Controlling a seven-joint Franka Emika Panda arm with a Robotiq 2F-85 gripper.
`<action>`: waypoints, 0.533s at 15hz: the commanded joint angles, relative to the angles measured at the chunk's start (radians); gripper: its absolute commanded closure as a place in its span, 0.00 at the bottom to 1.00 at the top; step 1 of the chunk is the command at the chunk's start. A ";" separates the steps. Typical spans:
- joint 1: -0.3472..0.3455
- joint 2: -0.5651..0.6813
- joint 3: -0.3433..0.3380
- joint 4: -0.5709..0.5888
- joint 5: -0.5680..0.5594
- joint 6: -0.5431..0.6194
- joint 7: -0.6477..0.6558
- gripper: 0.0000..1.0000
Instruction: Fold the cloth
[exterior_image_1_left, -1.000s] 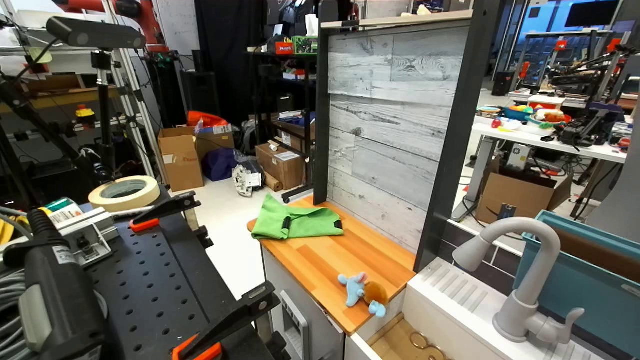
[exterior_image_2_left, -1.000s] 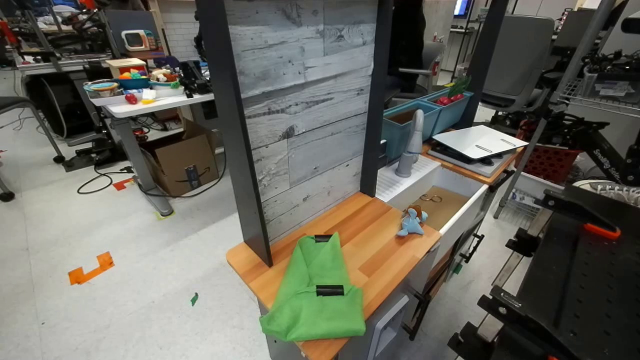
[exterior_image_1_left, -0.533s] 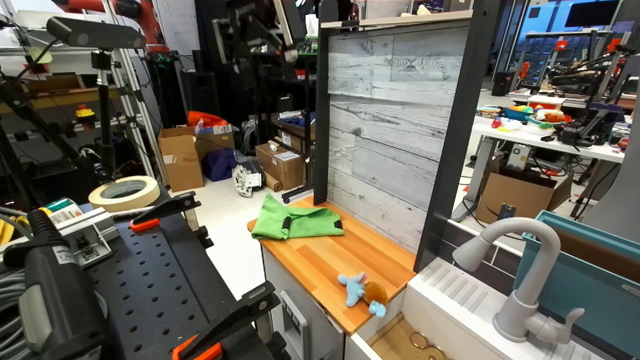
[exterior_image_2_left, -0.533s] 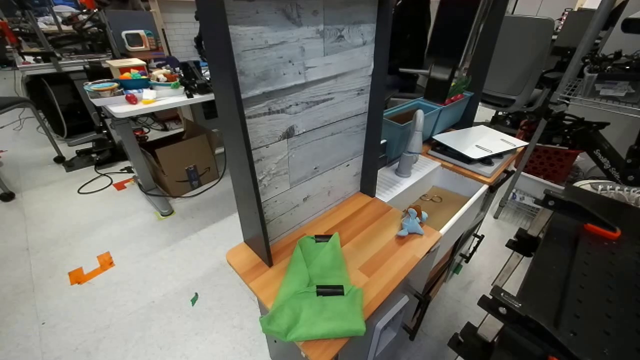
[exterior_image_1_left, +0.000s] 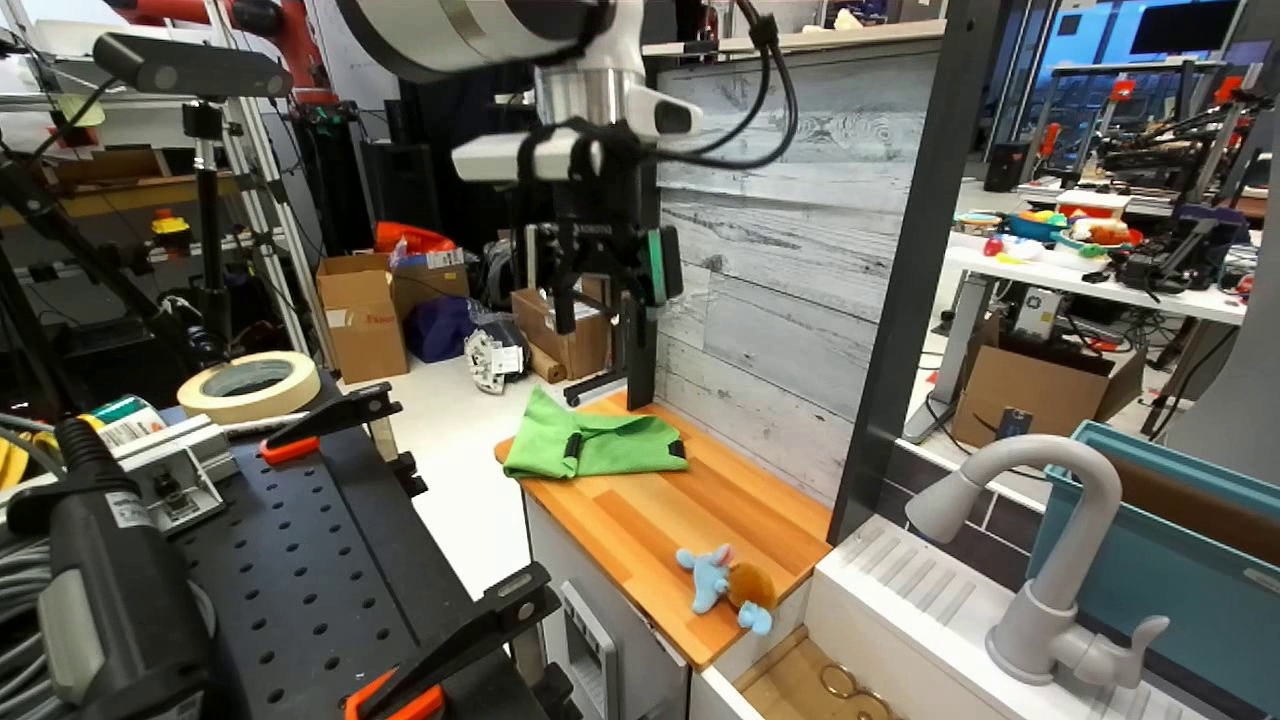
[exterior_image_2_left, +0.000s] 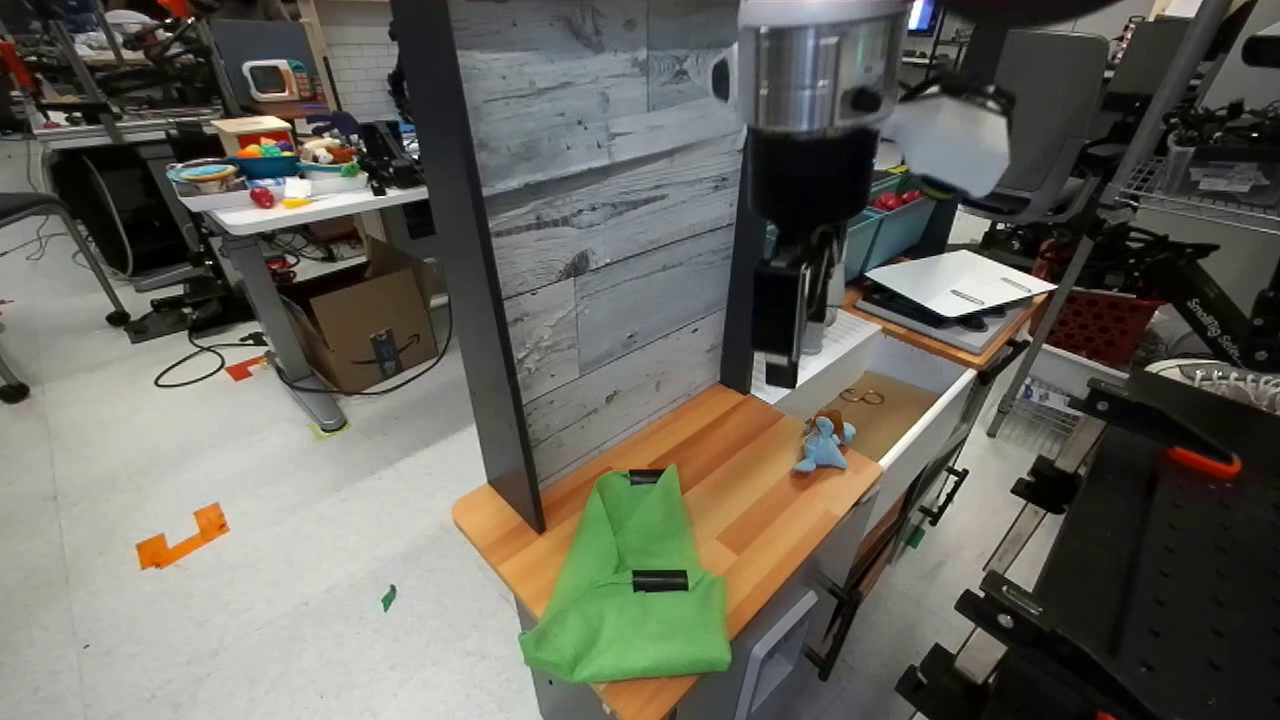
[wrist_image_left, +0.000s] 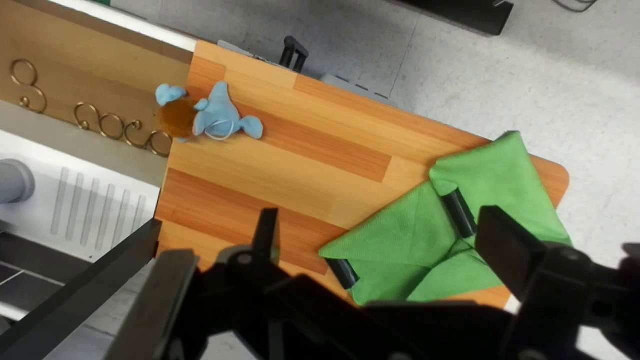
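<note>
The green cloth (exterior_image_1_left: 600, 445) lies partly folded, with creased overlapping flaps, at the end of the wooden counter (exterior_image_1_left: 640, 510). It carries two black strips and also shows in an exterior view (exterior_image_2_left: 640, 640) and in the wrist view (wrist_image_left: 400, 230). My gripper (exterior_image_1_left: 603, 318) points down in the air, well above the counter. It also shows in an exterior view (exterior_image_2_left: 778, 375), seen edge-on. In the wrist view the gripper (wrist_image_left: 380, 217) is open with its fingers wide apart and nothing between them. The gripper body hides the cloth's lower edge there.
A blue and brown plush toy (exterior_image_1_left: 725, 585) lies at the counter's sink end, beside the sink basin (exterior_image_2_left: 880, 410) and faucet (exterior_image_1_left: 1060, 540). A grey wood-pattern back panel (exterior_image_1_left: 780, 250) with dark posts rises along one side. A black perforated table (exterior_image_1_left: 310, 540) with clamps stands opposite.
The arm was out of view a second ago. It has come into both exterior views and lowered, with the gripper now above the counter. The cloth and toy have not moved.
</note>
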 joint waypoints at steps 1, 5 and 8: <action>0.004 0.209 -0.016 0.229 0.071 -0.122 -0.090 0.00; 0.018 0.212 -0.032 0.202 0.069 -0.079 -0.073 0.00; 0.018 0.217 -0.032 0.218 0.069 -0.089 -0.073 0.00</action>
